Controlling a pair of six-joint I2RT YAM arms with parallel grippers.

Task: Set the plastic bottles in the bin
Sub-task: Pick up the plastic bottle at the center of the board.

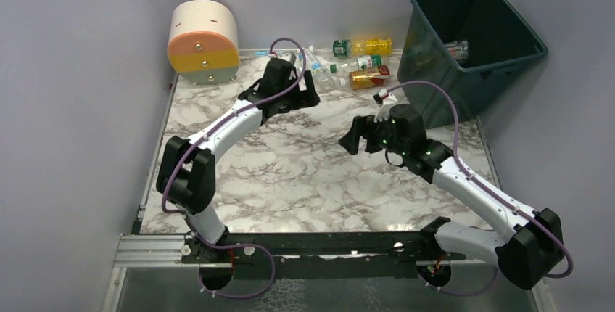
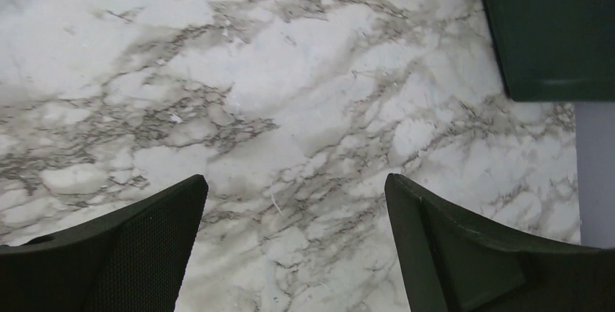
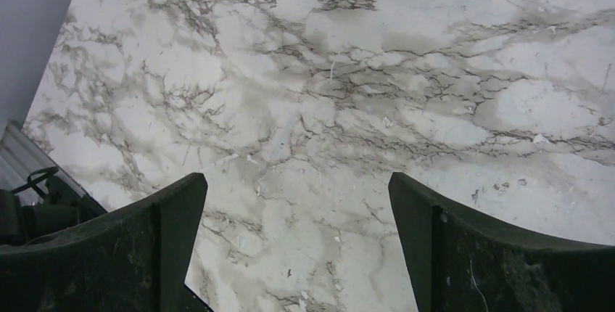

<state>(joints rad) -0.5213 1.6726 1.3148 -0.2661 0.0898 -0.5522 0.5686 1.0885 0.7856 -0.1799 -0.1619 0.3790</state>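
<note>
Left hand [image 1: 308,96] is hanging wide open and gripping nothing, just short of the plastic bottles [image 1: 360,63]. These are lying in a loose cluster at the far edge of the worktop [image 1: 290,174], between the drum [image 1: 204,42] and the bin [image 1: 471,72]. Right hand [image 1: 352,140] is also gaping wide and empty over bare marble, near the bin's front-left corner and apart from the cluster. One bottle [image 1: 457,49] is lying inside the bin. The left arm's purple cable [image 1: 290,40] is looping over the nearest clear bottles. Left wrist view is showing spread fingers [image 2: 145,254] above marble, the bin wall [image 2: 551,29] top right and an orange sliver at the top edge. Right wrist view is showing only marble between its fingers [image 3: 479,254], with the rail [image 3: 29,196] at left.
</note>
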